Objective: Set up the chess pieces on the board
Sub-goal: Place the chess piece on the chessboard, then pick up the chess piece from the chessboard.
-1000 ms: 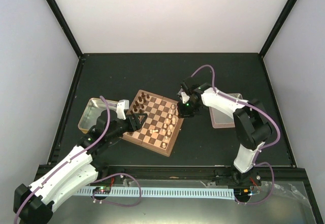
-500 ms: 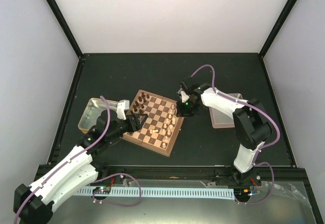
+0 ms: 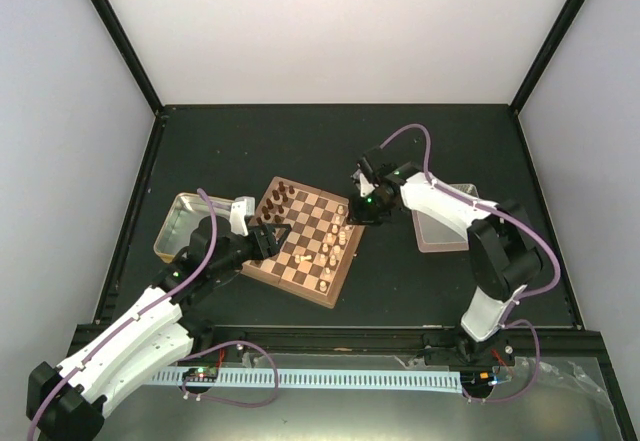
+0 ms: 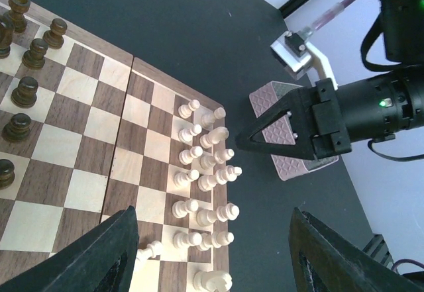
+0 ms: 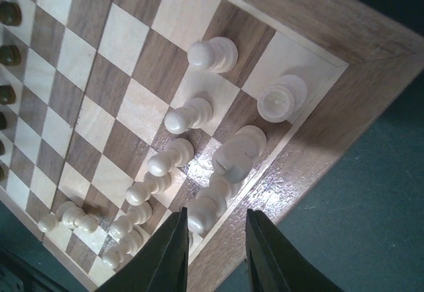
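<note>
The board (image 3: 312,223) lies slantwise mid-table. Cream chess pieces (image 4: 205,173) stand in two rows along its right edge (image 5: 179,153); one pawn (image 4: 150,249) seems to lie on its side a square inward. My right gripper (image 5: 215,242) hovers over the board's far right corner (image 3: 352,213), jaws a little open. Nothing is gripped; a tall cream piece (image 5: 202,216) stands just beyond its left finger. My left gripper (image 4: 215,259) hangs open over the board's left side, holding nothing.
Dark brown chessmen (image 4: 26,93) fill the board's left edge (image 3: 280,201). A silvery tin tray (image 3: 180,223) sits left of the board. A pinkish-grey tray (image 3: 440,229) sits right of it, under the right arm. The right gripper's black fingers (image 4: 278,130) show in the left wrist view.
My right gripper has opened from shut and drawn slightly up and back from the board's corner, leaving a cream piece standing. The left arm has not moved.
</note>
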You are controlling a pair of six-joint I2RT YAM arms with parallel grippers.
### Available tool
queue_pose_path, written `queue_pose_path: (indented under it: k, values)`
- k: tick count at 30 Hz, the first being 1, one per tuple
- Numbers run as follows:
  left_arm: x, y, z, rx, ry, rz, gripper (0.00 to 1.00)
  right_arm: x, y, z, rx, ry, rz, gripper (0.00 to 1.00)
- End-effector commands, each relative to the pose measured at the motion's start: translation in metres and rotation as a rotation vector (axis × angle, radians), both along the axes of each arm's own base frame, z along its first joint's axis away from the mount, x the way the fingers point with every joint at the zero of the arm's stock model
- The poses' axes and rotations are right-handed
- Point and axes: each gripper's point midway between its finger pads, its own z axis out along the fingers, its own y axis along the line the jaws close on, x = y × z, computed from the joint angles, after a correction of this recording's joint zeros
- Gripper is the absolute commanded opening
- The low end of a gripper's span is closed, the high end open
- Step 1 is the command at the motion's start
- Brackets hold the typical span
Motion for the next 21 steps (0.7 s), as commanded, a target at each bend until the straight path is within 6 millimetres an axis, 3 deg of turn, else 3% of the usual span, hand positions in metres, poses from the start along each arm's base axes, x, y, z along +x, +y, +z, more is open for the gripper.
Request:
queue_pose_path:
  k: [1, 7, 12, 15, 21]
  values:
    - [0.000, 0.000, 0.005, -0.014, -0.019, -0.004, 0.64, 0.007, -0.003, 0.030, 0.011, -0.087, -0.048, 0.26]
    - [0.000, 0.004, 0.004, -0.004, -0.022, 0.014, 0.64, 0.009, -0.004, 0.057, 0.011, -0.171, -0.035, 0.31]
    - [0.002, 0.014, -0.006, 0.015, 0.006, 0.075, 0.64, -0.005, 0.024, 0.066, -0.059, -0.255, 0.104, 0.36]
    - [0.003, 0.029, -0.019, 0.029, 0.045, 0.165, 0.64, -0.017, 0.045, 0.062, -0.100, -0.282, 0.201, 0.39]
    - [0.000, 0.053, -0.033, -0.004, 0.038, 0.290, 0.64, -0.050, 0.085, 0.033, -0.131, -0.254, 0.378, 0.41]
